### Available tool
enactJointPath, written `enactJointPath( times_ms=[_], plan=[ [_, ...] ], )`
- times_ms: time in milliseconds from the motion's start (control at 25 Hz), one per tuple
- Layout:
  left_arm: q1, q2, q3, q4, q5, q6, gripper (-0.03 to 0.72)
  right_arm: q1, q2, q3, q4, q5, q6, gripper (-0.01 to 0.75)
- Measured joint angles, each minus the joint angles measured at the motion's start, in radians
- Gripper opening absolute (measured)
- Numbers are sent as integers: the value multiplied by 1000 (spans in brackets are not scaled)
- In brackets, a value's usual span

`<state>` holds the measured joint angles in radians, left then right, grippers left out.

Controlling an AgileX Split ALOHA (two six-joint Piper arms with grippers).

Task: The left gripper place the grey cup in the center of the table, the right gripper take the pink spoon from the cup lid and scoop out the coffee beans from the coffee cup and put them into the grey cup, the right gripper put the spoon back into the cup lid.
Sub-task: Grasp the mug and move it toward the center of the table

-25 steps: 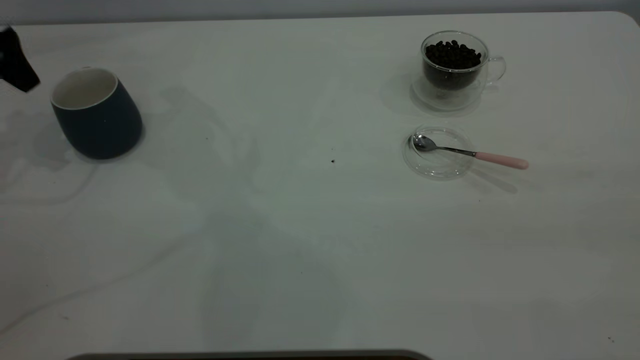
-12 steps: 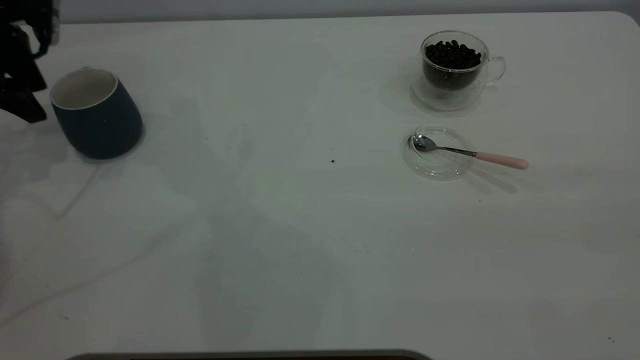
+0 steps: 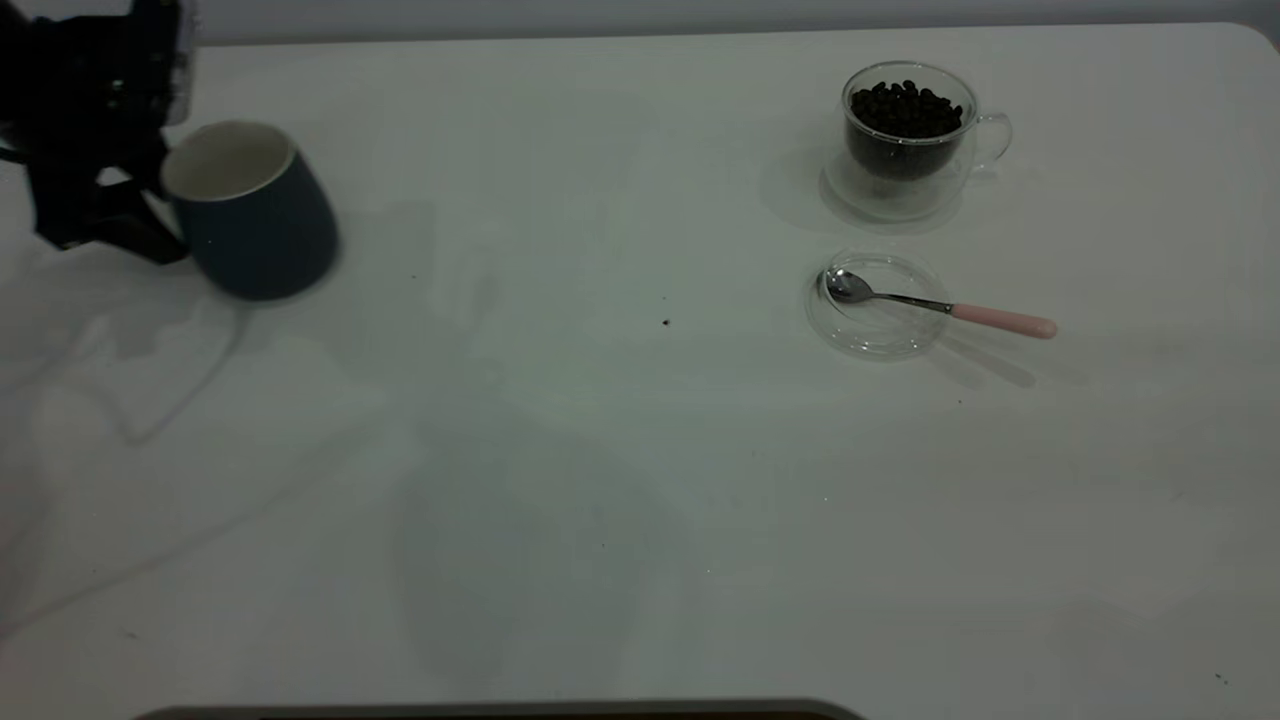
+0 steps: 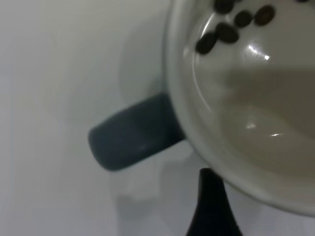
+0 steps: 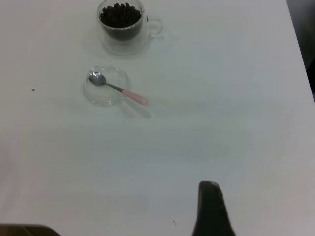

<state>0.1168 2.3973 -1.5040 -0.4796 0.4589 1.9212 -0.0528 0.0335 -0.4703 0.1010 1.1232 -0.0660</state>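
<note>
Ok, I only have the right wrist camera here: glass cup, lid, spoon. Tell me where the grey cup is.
Observer: The grey cup is at the far left of the table, well short of the centre.
Operator: Report the left arm.
Observer: The left gripper is right against the cup, on the side away from the centre.
Operator: Check inside the cup.
Observer: The left wrist view shows a few coffee beans already lying in it.
</note>
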Motion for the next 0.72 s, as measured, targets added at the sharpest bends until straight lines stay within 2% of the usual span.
enactJointPath(
  times_ms=[200,560,720],
  plan=[
    [-54,0,-12,-74,-11,57,586,0,0,0,0,0,0,556],
    [-164,0,-12,-94,-27,90,586,0,0,0,0,0,0,556],
    [-203,0,-12,-171,-35,90,586,0,0,0,0,0,0,556]
  ],
)
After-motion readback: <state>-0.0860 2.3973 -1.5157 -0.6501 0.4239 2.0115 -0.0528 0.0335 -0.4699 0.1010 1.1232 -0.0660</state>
